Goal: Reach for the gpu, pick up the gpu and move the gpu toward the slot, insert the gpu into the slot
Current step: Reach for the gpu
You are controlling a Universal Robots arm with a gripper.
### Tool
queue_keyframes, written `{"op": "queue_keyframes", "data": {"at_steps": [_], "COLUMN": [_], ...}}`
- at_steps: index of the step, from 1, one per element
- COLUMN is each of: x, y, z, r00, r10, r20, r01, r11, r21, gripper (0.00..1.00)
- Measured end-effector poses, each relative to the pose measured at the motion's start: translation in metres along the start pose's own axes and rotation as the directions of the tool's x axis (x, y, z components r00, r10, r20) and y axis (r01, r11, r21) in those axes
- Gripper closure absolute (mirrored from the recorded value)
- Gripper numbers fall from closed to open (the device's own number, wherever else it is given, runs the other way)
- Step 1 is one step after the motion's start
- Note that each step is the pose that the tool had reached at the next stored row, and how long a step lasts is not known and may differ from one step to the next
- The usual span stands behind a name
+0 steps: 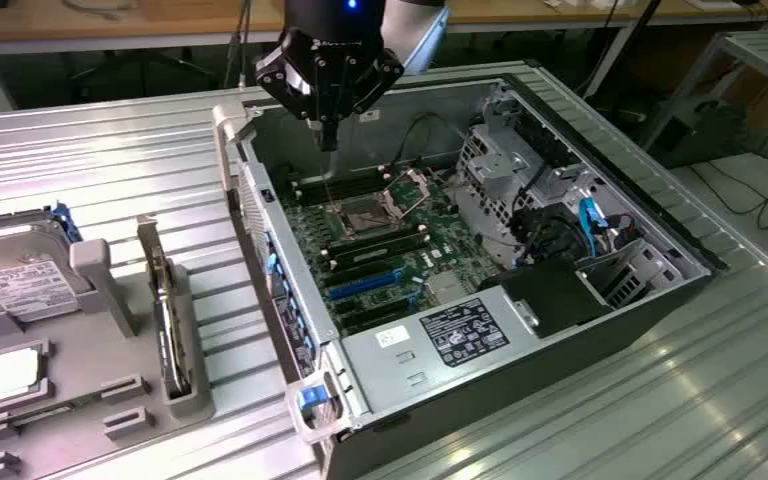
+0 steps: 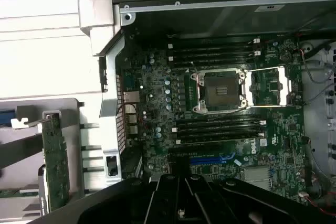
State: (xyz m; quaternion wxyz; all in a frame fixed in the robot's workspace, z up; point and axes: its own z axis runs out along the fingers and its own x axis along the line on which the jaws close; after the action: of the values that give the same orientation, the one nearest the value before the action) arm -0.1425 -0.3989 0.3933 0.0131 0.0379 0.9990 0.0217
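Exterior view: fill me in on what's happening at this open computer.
A single robot arm's gripper, shut and holding nothing, hangs over the motherboard inside the open computer case, near the empty CPU socket. The gpu stands on edge in the grey rack on the exterior view's left, beside the case, untouched. Nothing sits in the blue slots yet.

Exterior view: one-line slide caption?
Shut, empty gripper hovers over the open computer case; the gpu stands in a gray holder at the exterior view's left.
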Motion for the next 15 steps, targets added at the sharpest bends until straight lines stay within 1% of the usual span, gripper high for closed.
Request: {"op": "queue_keyframes", "data": {"at_steps": [1, 3, 15], "x": [0.0, 0.006, 0.032], "y": [0.0, -0.0005, -0.0024], "z": [0.0, -0.0002, -0.0009], "r00": [1.0, 1.0, 1.0], "r10": [0.0, 0.0, 0.0], "r20": [0.0, 0.0, 0.0], "r01": [0.0, 0.0, 0.0], "r11": [1.0, 1.0, 1.0], "r21": [-0.0001, 0.0, 0.0], "gripper": [0.89, 0.89, 0.89]}}
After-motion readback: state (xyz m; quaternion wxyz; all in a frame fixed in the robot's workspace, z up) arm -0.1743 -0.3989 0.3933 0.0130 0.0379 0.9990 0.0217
